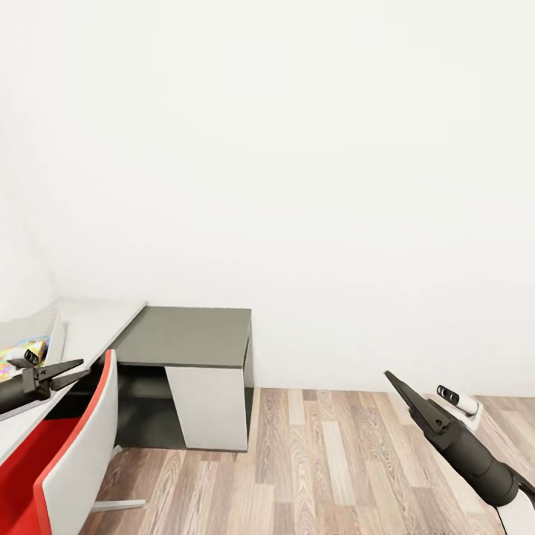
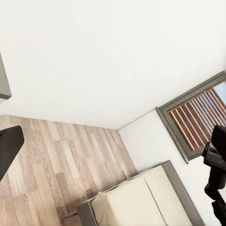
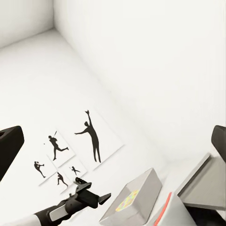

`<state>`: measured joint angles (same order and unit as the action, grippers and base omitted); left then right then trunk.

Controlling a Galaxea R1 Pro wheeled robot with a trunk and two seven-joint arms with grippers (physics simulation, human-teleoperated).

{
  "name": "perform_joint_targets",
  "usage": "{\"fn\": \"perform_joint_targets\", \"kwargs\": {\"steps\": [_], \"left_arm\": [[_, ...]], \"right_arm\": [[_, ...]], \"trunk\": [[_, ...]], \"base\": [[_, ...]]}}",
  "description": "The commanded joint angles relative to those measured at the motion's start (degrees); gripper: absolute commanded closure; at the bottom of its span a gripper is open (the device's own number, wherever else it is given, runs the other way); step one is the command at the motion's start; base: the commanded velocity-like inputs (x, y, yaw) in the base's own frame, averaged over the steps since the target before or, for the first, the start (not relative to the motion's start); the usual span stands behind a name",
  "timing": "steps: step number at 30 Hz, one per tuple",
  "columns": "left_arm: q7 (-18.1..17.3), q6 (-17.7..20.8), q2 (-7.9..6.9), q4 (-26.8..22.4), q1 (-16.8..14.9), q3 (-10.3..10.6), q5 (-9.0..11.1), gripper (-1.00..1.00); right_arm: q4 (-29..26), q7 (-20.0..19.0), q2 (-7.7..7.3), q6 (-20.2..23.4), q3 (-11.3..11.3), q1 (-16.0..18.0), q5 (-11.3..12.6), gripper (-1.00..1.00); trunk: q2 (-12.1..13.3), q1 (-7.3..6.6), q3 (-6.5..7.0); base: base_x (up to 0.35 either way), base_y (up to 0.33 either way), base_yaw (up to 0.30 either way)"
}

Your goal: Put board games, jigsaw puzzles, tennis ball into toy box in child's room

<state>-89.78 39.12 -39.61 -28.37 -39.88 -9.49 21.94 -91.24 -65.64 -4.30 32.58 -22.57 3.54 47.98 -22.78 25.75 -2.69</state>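
Observation:
At the far left of the head view a grey toy box (image 1: 43, 331) stands on the light grey table (image 1: 96, 323), with a colourful flat item (image 1: 21, 355) inside it. My left gripper (image 1: 73, 368) hovers open beside the box, above the chair, holding nothing. In the right wrist view the toy box (image 3: 141, 187) shows the same colourful item (image 3: 125, 199), with my left gripper (image 3: 96, 197) just short of it. My right gripper (image 1: 391, 379) hangs open and empty over the floor at lower right. The other toys are out of view.
A red and white chair (image 1: 70, 446) stands against the table. A lower dark grey desk section (image 1: 186, 338) adjoins it. Wood floor (image 1: 327, 461) stretches to the right. A bed (image 2: 136, 202), a window with blinds (image 2: 197, 115) and baseball silhouette posters (image 3: 92, 139) also appear.

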Motion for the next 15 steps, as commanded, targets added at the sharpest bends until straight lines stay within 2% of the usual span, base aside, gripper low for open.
{"fn": "perform_joint_targets", "kwargs": {"steps": [1,6,15], "left_arm": [[-0.22,0.61,-0.03,-0.02,-0.02,0.00,0.01,-1.00],[-0.22,0.61,-0.03,-0.02,-0.02,0.00,-0.03,-1.00],[-0.22,0.61,-0.01,-0.02,-0.02,0.00,-0.05,-1.00]], "right_arm": [[0.01,-0.07,0.01,0.44,0.02,0.07,0.28,-1.00],[0.01,-0.17,0.02,0.32,0.06,0.07,0.32,-1.00],[0.01,-0.12,0.09,0.29,0.07,0.07,0.28,-1.00]], "trunk": [[-0.13,0.03,-0.13],[-0.13,0.03,-0.13],[-0.13,0.03,-0.13]], "base": [[-0.048,0.000,-0.180],[-0.037,0.000,-0.079],[-0.006,0.000,-0.012]]}}
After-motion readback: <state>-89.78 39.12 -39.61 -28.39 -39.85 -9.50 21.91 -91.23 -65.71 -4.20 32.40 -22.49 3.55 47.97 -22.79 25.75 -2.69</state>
